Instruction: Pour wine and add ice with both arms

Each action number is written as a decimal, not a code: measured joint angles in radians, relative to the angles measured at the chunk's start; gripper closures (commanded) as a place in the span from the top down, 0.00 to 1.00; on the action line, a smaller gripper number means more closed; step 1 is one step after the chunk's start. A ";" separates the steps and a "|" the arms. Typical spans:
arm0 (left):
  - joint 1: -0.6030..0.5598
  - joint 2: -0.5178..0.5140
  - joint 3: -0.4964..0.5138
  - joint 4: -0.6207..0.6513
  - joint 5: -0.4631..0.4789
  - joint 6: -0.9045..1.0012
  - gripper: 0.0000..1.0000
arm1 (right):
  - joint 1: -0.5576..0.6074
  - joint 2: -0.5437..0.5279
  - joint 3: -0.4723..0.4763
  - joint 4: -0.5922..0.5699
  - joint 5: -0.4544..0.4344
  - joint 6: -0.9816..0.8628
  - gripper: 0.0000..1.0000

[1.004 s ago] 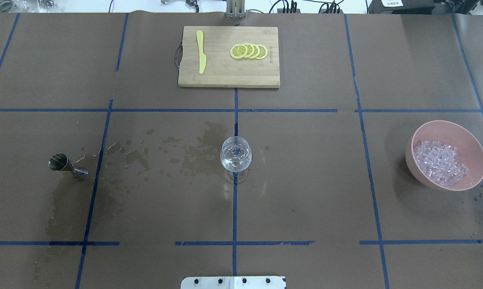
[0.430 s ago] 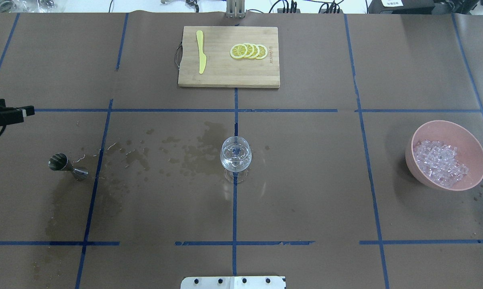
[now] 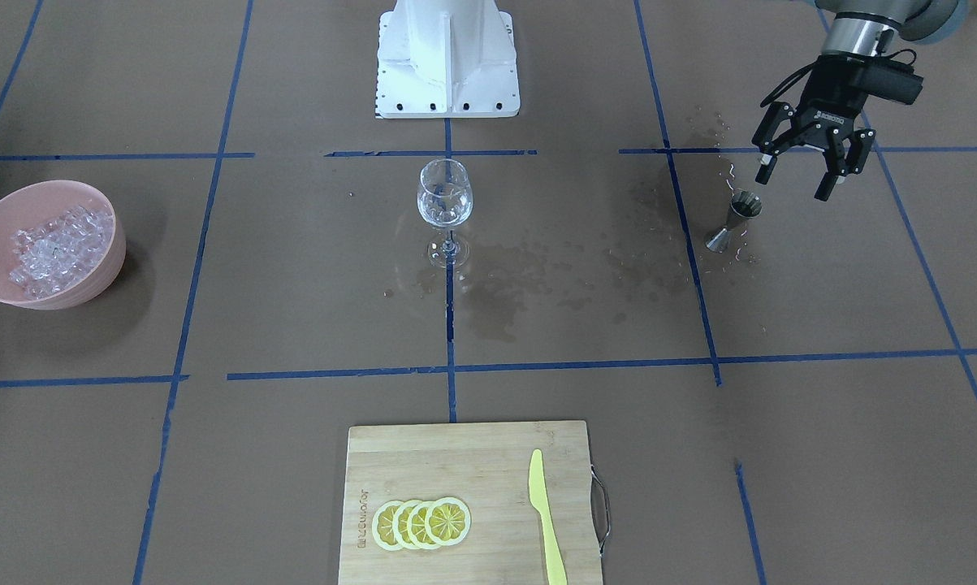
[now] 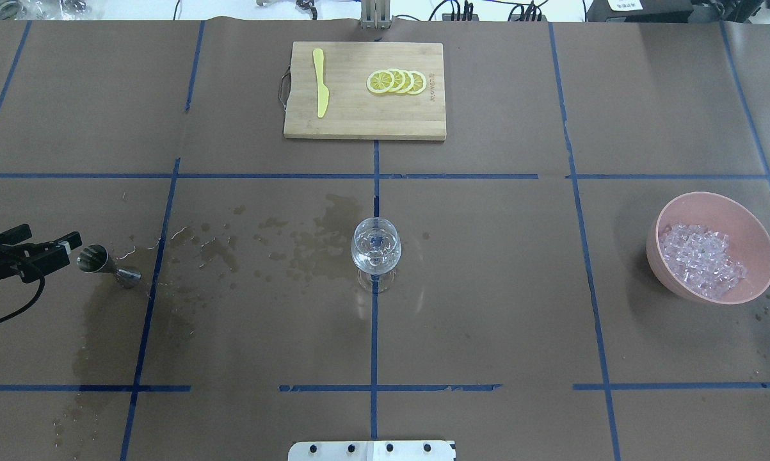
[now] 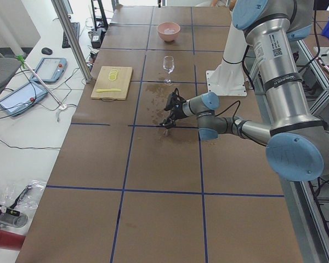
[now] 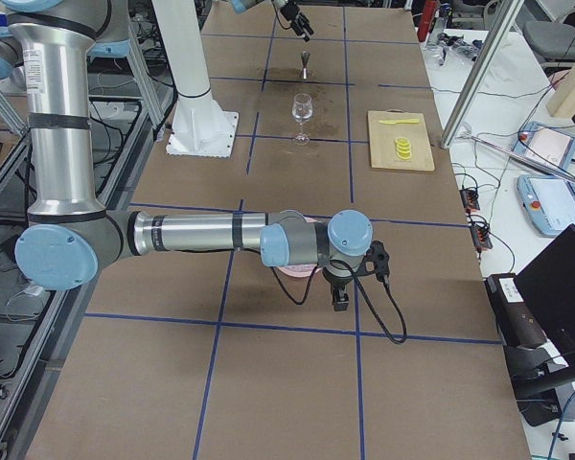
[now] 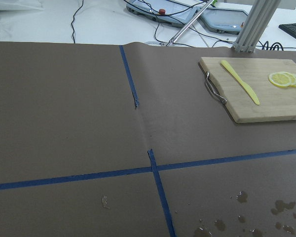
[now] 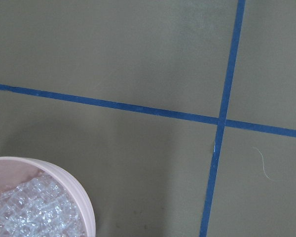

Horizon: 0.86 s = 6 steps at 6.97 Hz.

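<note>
— Wine (image 3: 446, 214) glass, seen from across the table: where is it?
— At mid-table. The ice (image 3: 45, 244) fills a pink bowl (image 3: 105, 262) at the glass's 9 o'clock. A metal jigger (image 3: 732, 221) stands upright at its 3 o'clock, past wet patches (image 3: 537, 276).
— And the left gripper (image 3: 797, 180)?
— Fingers spread wide, holding nothing, above the jigger at its 1 o'clock. A cutting board (image 3: 456, 455) with lemon slices (image 3: 421, 522) and a yellow knife (image 3: 546, 520) lies at the glass's 6 o'clock.
— From overhead?
— That gripper comes in at the jigger's 9 o'clock, tips just beside its upper cup. Bowl at the glass's 3 o'clock, board at 12.
— Left side camera?
— The near arm's gripper hangs over the jigger.
— Right side camera?
— The right gripper (image 6: 341, 302) points down just beside the bowl, which the arm mostly hides. Its fingers are spread wide.
— Wrist cameras?
— Left one: board at 2 o'clock, wet spots at 5. Right one: bowl rim and ice at 7 o'clock, blue tape (image 8: 219, 121) crossing at 3.
</note>
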 measured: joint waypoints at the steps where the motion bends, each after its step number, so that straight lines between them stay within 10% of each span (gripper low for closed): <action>1: 0.108 0.014 -0.002 0.003 0.154 -0.064 0.99 | 0.000 0.001 0.000 0.000 0.000 0.000 1.00; 6: 0.369 0.007 0.089 0.018 0.609 -0.132 0.99 | 0.000 0.008 -0.002 0.000 0.000 0.002 1.00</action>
